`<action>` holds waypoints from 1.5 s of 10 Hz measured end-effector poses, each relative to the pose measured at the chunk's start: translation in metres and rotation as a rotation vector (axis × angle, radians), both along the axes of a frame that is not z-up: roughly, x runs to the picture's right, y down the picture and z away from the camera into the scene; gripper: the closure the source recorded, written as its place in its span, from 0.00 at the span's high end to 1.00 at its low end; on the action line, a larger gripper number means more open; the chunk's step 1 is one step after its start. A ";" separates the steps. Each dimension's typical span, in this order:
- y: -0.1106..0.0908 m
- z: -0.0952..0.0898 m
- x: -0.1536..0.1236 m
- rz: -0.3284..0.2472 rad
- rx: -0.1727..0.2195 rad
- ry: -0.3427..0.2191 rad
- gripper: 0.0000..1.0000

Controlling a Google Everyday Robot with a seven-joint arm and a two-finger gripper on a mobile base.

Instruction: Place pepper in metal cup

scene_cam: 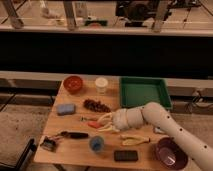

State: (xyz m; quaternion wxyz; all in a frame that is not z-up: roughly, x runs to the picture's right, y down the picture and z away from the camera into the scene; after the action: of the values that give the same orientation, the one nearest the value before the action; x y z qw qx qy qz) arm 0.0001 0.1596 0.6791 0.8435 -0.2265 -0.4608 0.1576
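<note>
Gripper (103, 122) mid-table, fingers closed on pepper (93, 124). We can't spot metal cup. Lift clear, locate cup first, then lower pepper tip-down, w/o nudging blue cup (96, 144).

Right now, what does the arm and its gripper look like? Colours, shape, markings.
The arm is a thick, rounded white tube with a bulbous joint, and a row of small dark dots runs along its lower segment. It comes in from the lower right over the wooden table. The gripper at its end, over the table's middle, has pale cream, curved parts. No cables show.
</note>
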 end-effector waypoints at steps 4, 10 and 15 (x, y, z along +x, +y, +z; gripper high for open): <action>0.003 0.038 0.040 0.047 -0.013 0.081 0.00; -0.008 0.051 0.079 0.087 0.005 0.164 0.00; -0.008 0.073 0.117 0.129 0.005 0.221 0.00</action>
State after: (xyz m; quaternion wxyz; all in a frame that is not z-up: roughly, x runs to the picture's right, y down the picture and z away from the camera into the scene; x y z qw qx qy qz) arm 0.1170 0.1521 0.7520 0.8779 -0.1755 -0.3791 0.2342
